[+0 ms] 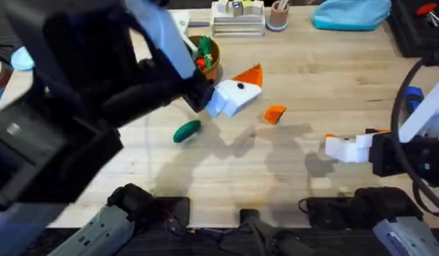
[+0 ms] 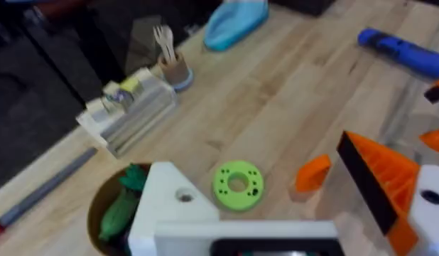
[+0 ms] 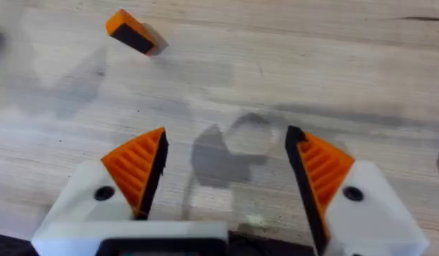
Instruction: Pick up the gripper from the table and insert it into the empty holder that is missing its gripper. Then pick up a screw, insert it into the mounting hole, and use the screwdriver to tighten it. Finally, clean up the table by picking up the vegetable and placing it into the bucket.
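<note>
We see the left arm raised close under the overhead camera, large and dark, its white holder (image 1: 230,98) hanging over the surface (image 1: 305,78) just beside the bucket (image 1: 207,57). In its wrist view one finger (image 2: 379,178) carries an orange ribbed pad, while the other, the holder (image 2: 173,206), is a bare white block with a small dark hole. The left gripper (image 2: 276,220) has its fingers spread wide and grasps nothing.

The loose orange gripper (image 1: 275,114) lies on the wood between the two arms, near the left arm's fingers and apart from them; the right wrist view shows it too (image 3: 134,32).

The right gripper (image 1: 347,148) sits low over the surface on the right. Both of its ribbed fingers (image 3: 138,167) stand released, with bare wood between them.

The cucumber (image 1: 186,131) lies on the surface below the bucket, apart from it. Green and red toys show above the bucket's rim (image 2: 99,210).

The blue screwdriver (image 2: 403,50) lies at the right edge, partly behind the right arm. A green disc (image 2: 238,185) rests beside the bucket, possibly touching nothing.
</note>
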Available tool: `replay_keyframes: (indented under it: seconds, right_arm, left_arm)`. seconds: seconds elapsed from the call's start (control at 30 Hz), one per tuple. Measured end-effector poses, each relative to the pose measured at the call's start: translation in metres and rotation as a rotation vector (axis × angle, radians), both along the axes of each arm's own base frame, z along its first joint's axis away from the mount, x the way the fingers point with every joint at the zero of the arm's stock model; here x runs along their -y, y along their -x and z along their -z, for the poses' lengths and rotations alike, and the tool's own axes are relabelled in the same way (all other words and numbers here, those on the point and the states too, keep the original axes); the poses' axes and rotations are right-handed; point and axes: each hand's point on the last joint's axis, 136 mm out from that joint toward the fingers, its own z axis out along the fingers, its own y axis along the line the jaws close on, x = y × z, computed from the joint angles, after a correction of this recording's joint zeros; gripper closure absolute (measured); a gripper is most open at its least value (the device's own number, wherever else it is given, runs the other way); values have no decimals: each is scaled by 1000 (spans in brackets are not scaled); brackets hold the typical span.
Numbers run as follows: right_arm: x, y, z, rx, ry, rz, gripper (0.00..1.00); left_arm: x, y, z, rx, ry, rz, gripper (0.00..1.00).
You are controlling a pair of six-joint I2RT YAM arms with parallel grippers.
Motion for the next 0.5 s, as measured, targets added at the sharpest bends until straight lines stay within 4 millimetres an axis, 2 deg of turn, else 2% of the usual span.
replay_keyframes:
  seconds: [0.2,0.3,0.5]
  right_arm:
    - [0,0,0,0,0,0,10]
    - [0,0,0,0,0,0,10]
    - [0,0,0,0,0,0,10]
  left_arm:
    - [-9,18,9,191,95,6,8]
    - [-16,32,26,252,133,11,8]
    - [-25,50,66,258,188,4,7]
